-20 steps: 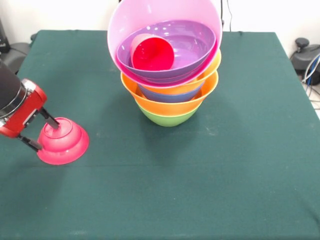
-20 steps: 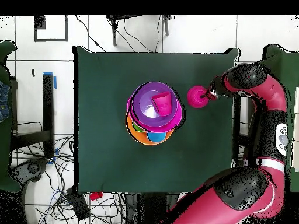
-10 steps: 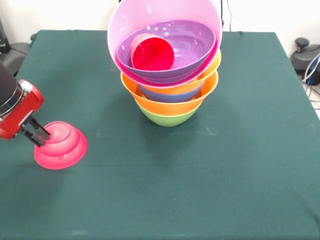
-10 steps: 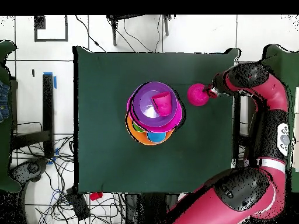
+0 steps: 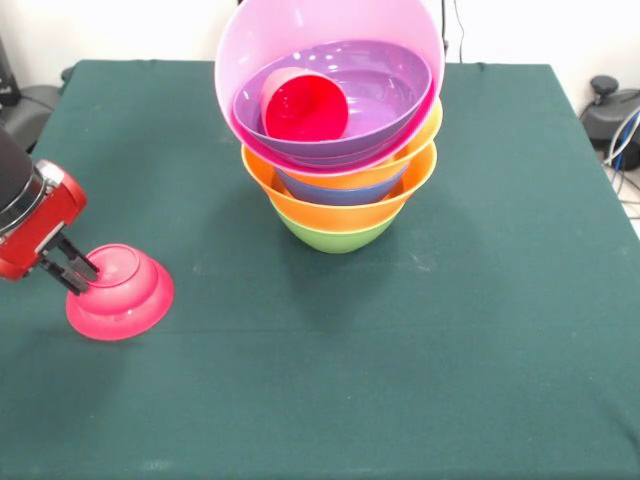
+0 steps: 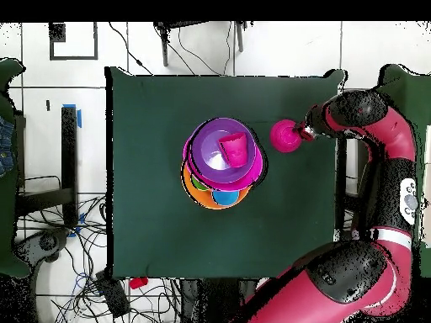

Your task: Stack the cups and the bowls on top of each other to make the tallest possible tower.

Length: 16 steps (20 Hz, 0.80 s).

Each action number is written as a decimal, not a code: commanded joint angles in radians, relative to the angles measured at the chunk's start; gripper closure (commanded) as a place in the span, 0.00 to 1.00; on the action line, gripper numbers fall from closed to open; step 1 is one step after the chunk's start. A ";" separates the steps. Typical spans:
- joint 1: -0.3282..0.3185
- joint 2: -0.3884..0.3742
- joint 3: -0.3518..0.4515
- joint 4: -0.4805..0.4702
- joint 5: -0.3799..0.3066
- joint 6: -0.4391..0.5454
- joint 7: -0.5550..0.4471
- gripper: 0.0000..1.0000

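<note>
A small red bowl (image 5: 122, 296) lies upside down near the table's left edge, slightly tipped. My gripper (image 5: 76, 270) is shut on the left rim of its raised base. In the overhead view the same bowl (image 6: 284, 136) sits just right of the tower, with the gripper (image 6: 305, 133) at its right side. The tower (image 5: 340, 170) has a green bowl (image 5: 335, 238) at the bottom, orange rims (image 5: 330, 205) and a blue bowl above it, then a tilted large pink bowl (image 5: 300, 40) holding a purple bowl (image 5: 385, 85). A red cup (image 5: 305, 105) lies on its side in the purple bowl.
The green cloth table (image 5: 450, 330) stretches wide to the right of and in front of the tower. Cables and floor clutter (image 6: 93, 269) lie beyond the table's edges in the overhead view. The arm (image 6: 383, 160) runs along the table's right side there.
The gripper's fingers, spread over the red bowl's base a second ago, have come together on its left rim. The bowl shifted a little left and tipped. The tower is unchanged.
</note>
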 commanded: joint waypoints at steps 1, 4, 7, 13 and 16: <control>0.060 0.101 -0.069 0.040 -0.060 -0.136 0.166 1.00; 0.065 0.086 -0.082 0.048 -0.056 -0.128 0.170 1.00; 0.067 0.032 -0.104 0.090 -0.038 -0.103 0.206 1.00; 0.074 -0.126 -0.143 0.217 0.008 -0.043 0.266 1.00; 0.076 -0.187 -0.158 0.266 0.032 -0.019 0.281 1.00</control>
